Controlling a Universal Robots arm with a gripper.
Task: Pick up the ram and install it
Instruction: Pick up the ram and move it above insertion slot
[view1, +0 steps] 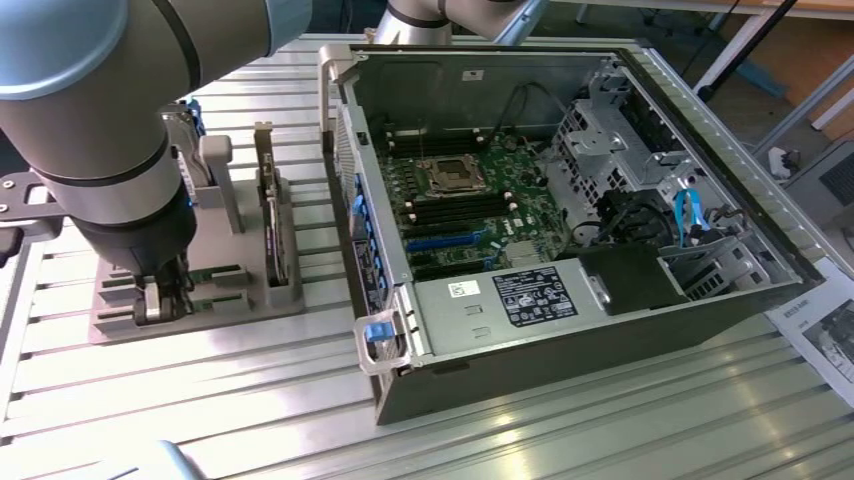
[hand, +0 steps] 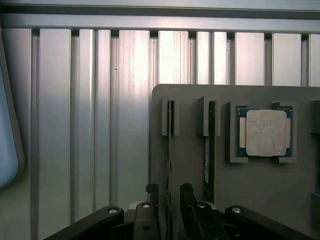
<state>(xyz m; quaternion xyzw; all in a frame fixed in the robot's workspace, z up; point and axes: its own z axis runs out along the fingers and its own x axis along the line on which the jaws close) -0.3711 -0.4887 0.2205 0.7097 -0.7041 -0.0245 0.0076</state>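
In the wrist view a grey holder (hand: 190, 165) carries two thin rams standing on edge in parallel slots. One ram (hand: 170, 130) runs straight between my fingertips; the other ram (hand: 211, 150), with a white label, stands one slot over. My gripper (hand: 170, 194) is open, one dark finger (hand: 152, 200) on each side of the first ram, with a small gap either side. The exterior view shows my gripper (view1: 160, 298) lowered onto the holder (view1: 214, 312) at that view's left.
A square silver CPU chip (hand: 265, 132) lies in a pocket of the holder. A dark expansion card (view1: 271, 235) stands on edge beside my arm. The open computer case (view1: 721, 320) with its green motherboard (view1: 467, 205) lies to the exterior view's right on the ribbed aluminium table (view1: 200, 400).
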